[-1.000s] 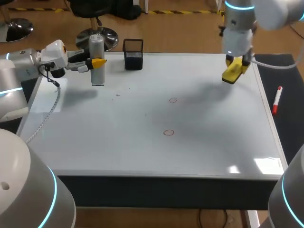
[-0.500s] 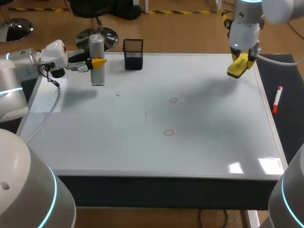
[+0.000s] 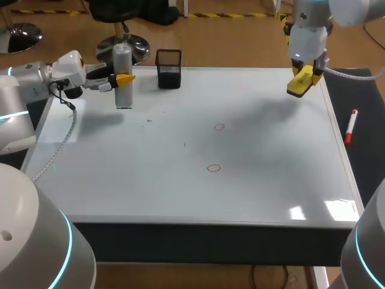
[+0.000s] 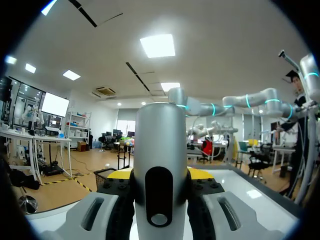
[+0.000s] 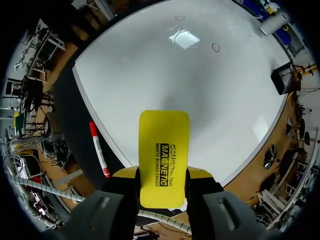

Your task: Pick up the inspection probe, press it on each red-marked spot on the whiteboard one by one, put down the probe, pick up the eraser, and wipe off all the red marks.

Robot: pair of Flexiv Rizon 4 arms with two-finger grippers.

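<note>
Left gripper [image 3: 123, 79] clamps the silver cylindrical probe [image 3: 123, 60] upright at the white whiteboard's [image 3: 271, 180] far-left corner. Right gripper [image 3: 301, 81] clamps the yellow block eraser [image 5: 164, 150] above the far-right corner, probably staged for wiping the central red marks [image 3: 213, 168].

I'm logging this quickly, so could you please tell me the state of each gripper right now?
Left gripper: shut on the inspection probe, held upright.
Right gripper: shut on the yellow eraser.
</note>
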